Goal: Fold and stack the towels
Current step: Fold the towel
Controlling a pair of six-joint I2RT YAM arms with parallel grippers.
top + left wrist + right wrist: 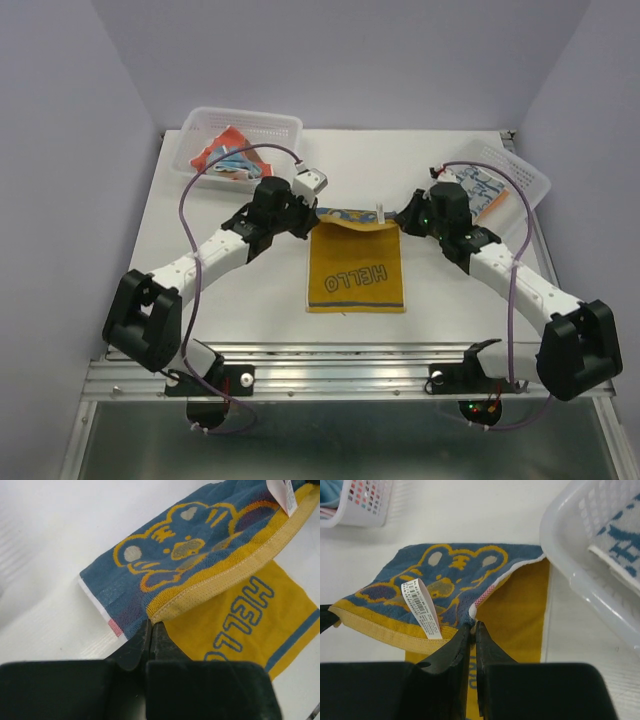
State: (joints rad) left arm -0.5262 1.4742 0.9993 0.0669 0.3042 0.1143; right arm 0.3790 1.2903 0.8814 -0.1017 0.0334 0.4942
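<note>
top external view: the yellow-backed navy terry towel with a bear print [355, 275] lies in the middle of the white bench [250, 300], far edge turned over. the left pincer [150, 626] and right pincer [472, 626] each pinch a far corner, apparently mid-fold; next, both must carry that edge evenly to the near hem.

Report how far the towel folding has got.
Done: folded towels lie stacked in the right basket. In hand: the left gripper and right gripper each pinch a far corner of the bear towel, its far edge turned over. Left: finishing that fold, then the crumpled towels in the left basket.
</note>
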